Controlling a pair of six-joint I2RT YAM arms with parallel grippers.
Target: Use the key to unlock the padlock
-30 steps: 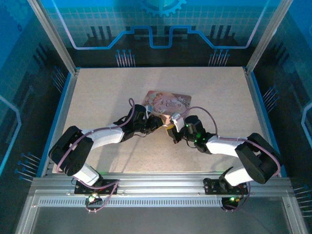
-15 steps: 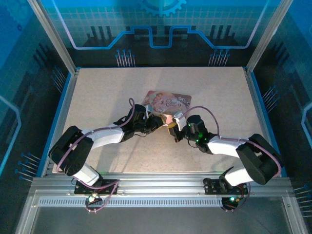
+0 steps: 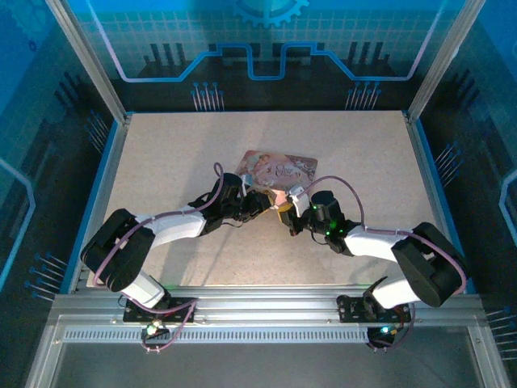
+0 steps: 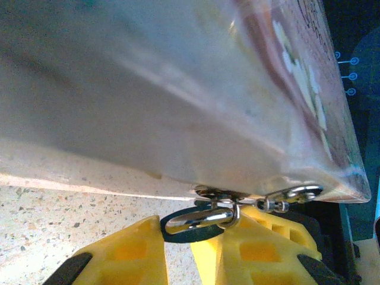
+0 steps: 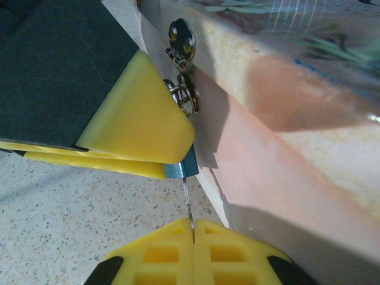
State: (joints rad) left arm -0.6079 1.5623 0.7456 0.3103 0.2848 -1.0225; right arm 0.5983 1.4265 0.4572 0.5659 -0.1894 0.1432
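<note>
At the near edge of the pink cartoon-printed box [image 3: 279,170] my two grippers meet. In the left wrist view the padlock's silvery shackle [image 4: 199,217] hangs from the box's clasp between the yellow fingers of my left gripper [image 4: 177,233]. In the right wrist view the bluish padlock [image 5: 181,169] peeks out between the left gripper's fingers [image 5: 136,119]. The thin dark key [image 5: 189,205] runs from the padlock's underside down into my right gripper [image 5: 193,224], which is shut on it. From above, the left gripper [image 3: 262,202] and the right gripper [image 3: 287,213] nearly touch.
The pink box's side wall [image 5: 279,160] stands close on the right of the key. Metal clasp rings [image 5: 184,89] and a round stud [image 5: 180,34] sit on the box's edge. Speckled tabletop [image 3: 202,145] lies around, with frame rails [image 3: 258,299] at the near edge.
The right wrist has edged slightly away from the left gripper. Both grips look the same as before.
</note>
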